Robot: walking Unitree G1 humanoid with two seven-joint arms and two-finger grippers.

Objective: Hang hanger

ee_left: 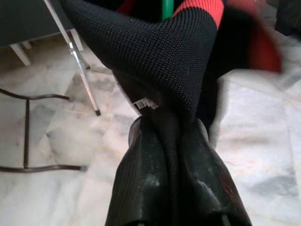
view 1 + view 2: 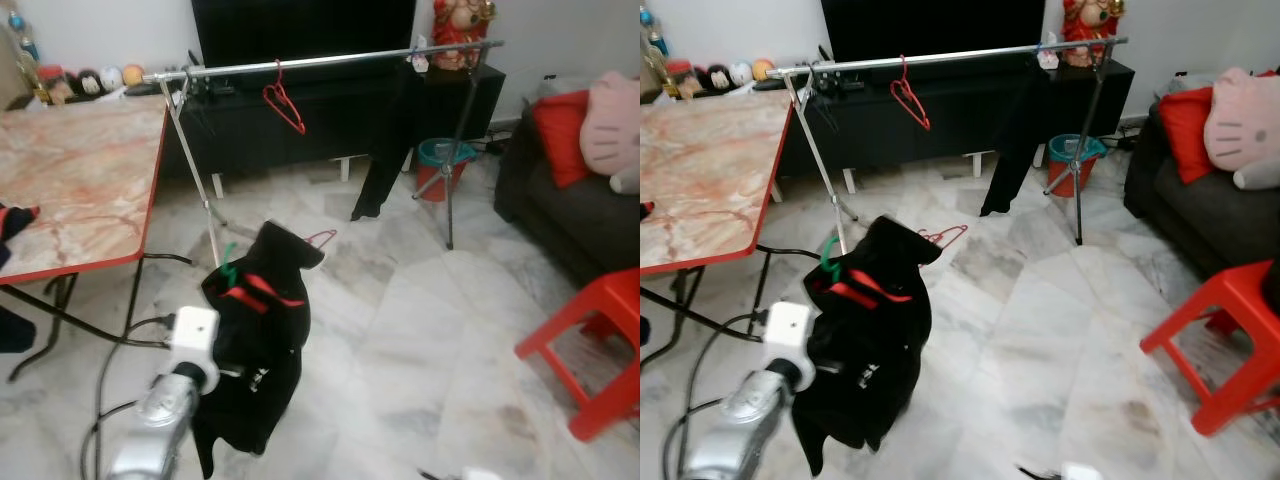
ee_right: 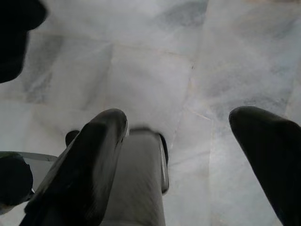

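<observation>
Indoors, a black garment (image 2: 258, 330) with red trim is held up above the marble floor (image 2: 420, 330) by the left end effector (image 1: 171, 136), whose two black fingers (image 1: 146, 179) are closed tight on a fold of the knitted fabric, as seen in the left wrist view. A green hanger (image 2: 229, 262) is seen poking out at the garment's collar, its hook standing above the red trim. The silver left arm (image 2: 160, 410) is raised from the lower left, with a white block at its wrist just beside the cloth.

Behind the garment, a metal clothes rail (image 2: 320, 60) is stretched across the room on tripod legs. A red hanger (image 2: 283, 105) is hung from the rail near its middle, and a dark piece of clothing (image 2: 385, 150) is draped from the rail further to the right. Another red hanger (image 2: 322, 238) is left lying on the floor, just beyond the held garment.

A marble-patterned tabletop (image 2: 70, 180) with a red edge is seen on the left, a black cabinet (image 2: 330, 110) behind the rail, a dark sofa (image 2: 570, 200) with a red cushion (image 2: 560, 135) on the right, and a red plastic stool (image 2: 595, 350) near it.

The right end effector (image 3: 178, 141) is pointed at bare floor, its fingers (image 3: 89, 165) spread wide apart with nothing between them.
</observation>
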